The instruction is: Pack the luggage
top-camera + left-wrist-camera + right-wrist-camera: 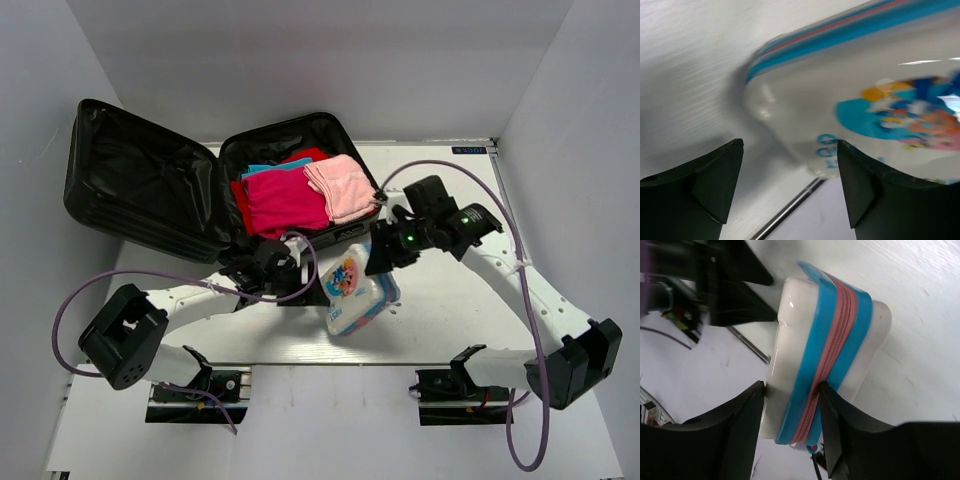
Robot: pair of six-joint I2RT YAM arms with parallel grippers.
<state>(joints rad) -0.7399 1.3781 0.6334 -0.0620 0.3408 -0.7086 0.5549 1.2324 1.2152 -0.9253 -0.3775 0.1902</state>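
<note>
Top external: luggage (150, 190) beyond fingers (380, 256)

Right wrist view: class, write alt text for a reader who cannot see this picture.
The right gripper's two black fingers clamp a white zip pouch with a blue band and pink zipper, held edge-on over the white table. The left gripper, dark and blurred, sits just beyond it at upper left.

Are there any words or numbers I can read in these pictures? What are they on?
Nothing can be read for sure.
Blue letters on the pouch: too blurred to read.
Small label at the far edge of the table: too small to read.
The luggage: no writing shows on it.
</note>
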